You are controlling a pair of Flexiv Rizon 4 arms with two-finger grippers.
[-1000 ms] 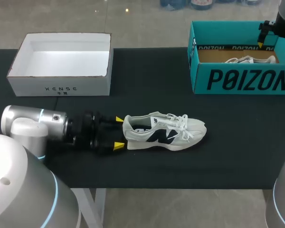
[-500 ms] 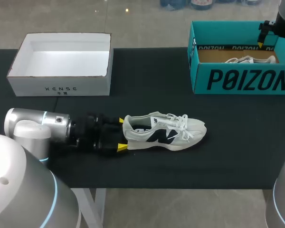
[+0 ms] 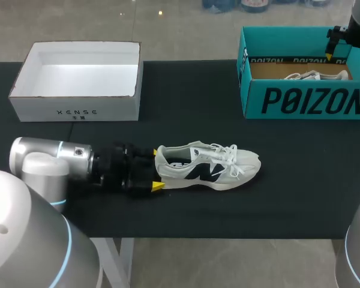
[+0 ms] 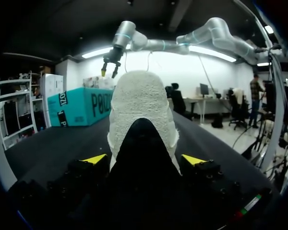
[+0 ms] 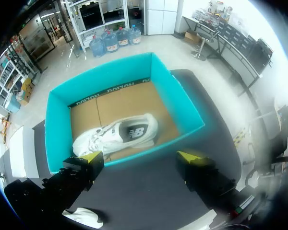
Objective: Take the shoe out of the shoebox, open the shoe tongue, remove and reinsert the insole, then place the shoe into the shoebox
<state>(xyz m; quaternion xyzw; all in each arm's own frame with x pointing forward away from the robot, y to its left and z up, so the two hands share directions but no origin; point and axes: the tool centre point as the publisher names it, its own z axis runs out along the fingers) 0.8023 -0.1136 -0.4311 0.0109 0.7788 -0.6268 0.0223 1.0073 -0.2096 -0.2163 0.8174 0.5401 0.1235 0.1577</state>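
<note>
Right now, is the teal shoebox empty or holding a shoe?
Holding one: a white shoe lies on the brown floor inside the teal shoebox.

Soft, even overhead light falls on the matte black desk (image 3: 186,90), leaving a faint shadow under the shoe (image 3: 207,168). The white box (image 3: 78,81) glows bright inside. Both wrist views bend and darken toward their edges.

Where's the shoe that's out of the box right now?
In the head view, the shoe sits mid-front on the black table. Its heel is between the left gripper's open fingers and its toe points right, in front of the teal shoebox.
</note>
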